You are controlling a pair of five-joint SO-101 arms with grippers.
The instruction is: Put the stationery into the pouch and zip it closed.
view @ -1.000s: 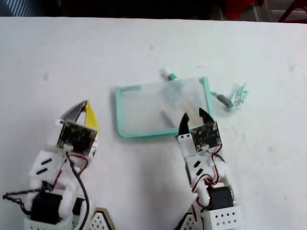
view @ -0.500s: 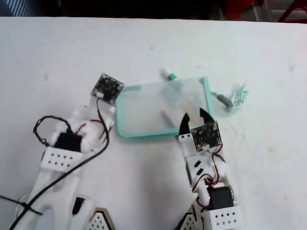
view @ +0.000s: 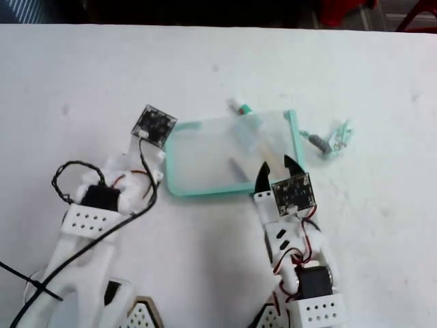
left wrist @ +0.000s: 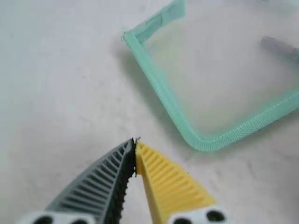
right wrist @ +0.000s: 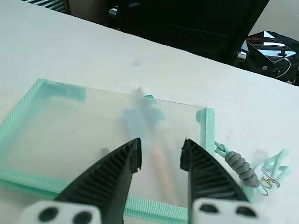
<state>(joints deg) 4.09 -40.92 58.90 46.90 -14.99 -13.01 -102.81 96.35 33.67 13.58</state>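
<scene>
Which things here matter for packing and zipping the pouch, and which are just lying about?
Job in hand: pouch; stationery lying in it; zip pull with its charm; left tool, shut; right tool, open at the pouch's edge.
Lying about: black bag beyond the table.

- We see our left gripper (left wrist: 135, 143) low over the white table (left wrist: 56, 84), its tips just above the surface or on it; we cannot tell which.
- Its grey finger (left wrist: 105, 179) and yellow finger (left wrist: 166, 179) are pressed together along their ribbed faces, with nothing between them.
- Taking the way the tips point as twelve o'clock, the clear pouch (left wrist: 224, 79) lies flat at about one to two o'clock, near the tips but apart from them.
- Its green trim (left wrist: 161, 91) runs along the nearest side and bends round a rounded corner.
- A blurred grey item (left wrist: 279, 46) shows through the pouch at about two o'clock.
</scene>
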